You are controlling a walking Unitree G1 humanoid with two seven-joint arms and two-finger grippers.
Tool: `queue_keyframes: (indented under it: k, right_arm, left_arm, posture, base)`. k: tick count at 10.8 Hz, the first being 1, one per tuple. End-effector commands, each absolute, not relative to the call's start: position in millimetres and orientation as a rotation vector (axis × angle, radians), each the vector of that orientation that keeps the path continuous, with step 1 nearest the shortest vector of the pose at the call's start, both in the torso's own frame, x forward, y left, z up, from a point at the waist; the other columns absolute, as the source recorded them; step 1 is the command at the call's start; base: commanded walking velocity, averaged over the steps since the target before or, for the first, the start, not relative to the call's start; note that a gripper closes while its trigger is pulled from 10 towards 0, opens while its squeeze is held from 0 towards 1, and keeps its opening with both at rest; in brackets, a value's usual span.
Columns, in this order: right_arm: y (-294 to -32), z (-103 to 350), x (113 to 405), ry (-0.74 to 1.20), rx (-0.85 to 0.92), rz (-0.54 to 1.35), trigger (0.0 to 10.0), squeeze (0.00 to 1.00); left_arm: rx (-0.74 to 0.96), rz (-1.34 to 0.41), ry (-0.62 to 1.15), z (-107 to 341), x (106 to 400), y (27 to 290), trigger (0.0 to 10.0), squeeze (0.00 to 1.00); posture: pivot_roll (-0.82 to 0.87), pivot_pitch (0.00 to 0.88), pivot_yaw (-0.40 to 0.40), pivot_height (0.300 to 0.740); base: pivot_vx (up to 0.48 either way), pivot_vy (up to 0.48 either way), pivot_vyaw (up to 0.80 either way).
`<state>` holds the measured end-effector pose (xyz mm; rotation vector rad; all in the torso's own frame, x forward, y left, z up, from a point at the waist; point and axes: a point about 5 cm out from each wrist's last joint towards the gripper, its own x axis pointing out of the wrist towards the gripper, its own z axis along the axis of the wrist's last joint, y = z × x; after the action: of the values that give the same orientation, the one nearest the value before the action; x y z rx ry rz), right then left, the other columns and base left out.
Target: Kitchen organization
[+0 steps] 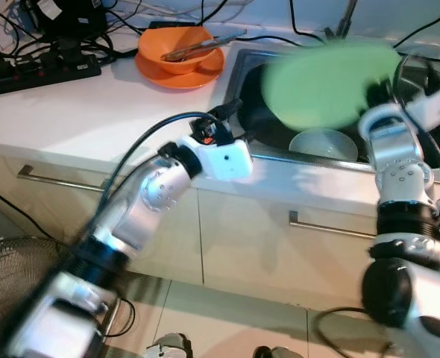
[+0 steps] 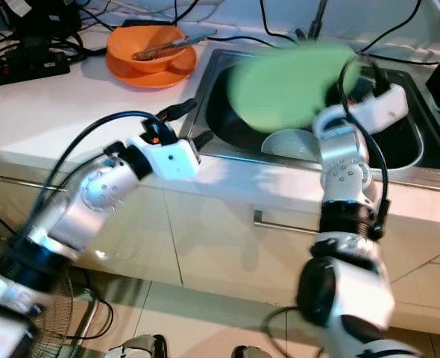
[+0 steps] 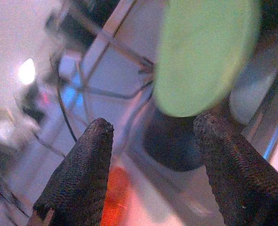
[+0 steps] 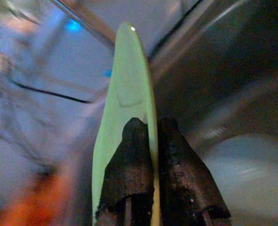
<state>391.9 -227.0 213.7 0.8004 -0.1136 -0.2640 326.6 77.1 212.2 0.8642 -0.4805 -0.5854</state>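
The right gripper (image 4: 146,141) jaws are clamped on the green plate (image 1: 330,82) rim, holding it edge-on above the sink (image 1: 250,67). The left gripper (image 3: 153,141) jaws are spread and empty, beside the sink.

One green plate (image 1: 328,83) (two bowls (image 1: 177,46))

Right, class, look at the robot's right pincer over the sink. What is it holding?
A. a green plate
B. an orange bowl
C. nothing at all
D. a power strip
A: the right pincer is clamped on the rim of the green plate, held above the sink.
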Motion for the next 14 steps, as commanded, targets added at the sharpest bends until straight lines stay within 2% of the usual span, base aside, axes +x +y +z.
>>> queue_keyframes:
  k: [1,3,4,8,9,10,11,14]
  right_arm:
    - [-222,230,397,-0.164,0.707,-0.244,10.0,0.0]
    - [-216,219,405,-0.119,0.553,-0.247,10.0,0.0]
    - [-209,218,408,-0.108,0.516,-0.217,10.0,0.0]
    - [-186,208,414,-0.049,0.501,-0.164,10.0,0.0]
    - [-184,207,414,-0.043,0.493,-0.157,10.0,1.0]
    - [-181,208,415,-0.048,0.481,-0.142,10.0,0.95]
    - [-179,209,415,-0.052,0.488,-0.14,10.0,0.0]
    - [-179,211,415,-0.08,0.462,-0.139,10.0,0.0]
  left_arm:
    - [0.752,-0.581,-0.427,210,326,80,10.0,0.0]
    - [0.317,-0.571,-0.231,190,321,74,10.0,0.0]
    - [0.244,-0.585,-0.171,185,318,68,10.0,0.0]
    - [0.188,-0.576,-0.069,182,315,67,10.0,0.0]
    - [0.188,-0.575,-0.062,181,315,67,10.0,0.0]
    - [0.191,-0.57,-0.056,181,314,68,10.0,0.0]
    - [0.189,-0.568,-0.05,181,314,68,10.0,0.0]
    - [0.182,-0.559,-0.051,183,314,69,10.0,0.0]
  posture:
    - [0.09,0.062,-0.003,0.74]
    - [0.1,0.06,-0.01,0.74]
    - [0.11,0.057,-0.013,0.74]
    - [0.12,0.061,-0.017,0.74]
    - [0.12,0.063,-0.017,0.74]
    - [0.12,0.068,-0.017,0.74]
    - [0.12,0.07,-0.016,0.74]
    - [0.12,0.076,-0.017,0.74]
  base:
    - [0.0,0.0,0.0]
    - [0.0,0.0,0.0]
    - [0.0,0.0,0.0]
    - [0.0,0.0,0.0]
    - [0.0,0.0,0.0]
    - [0.0,0.0,0.0]
    - [0.0,0.0,0.0]
    - [0.0,0.0,0.0]
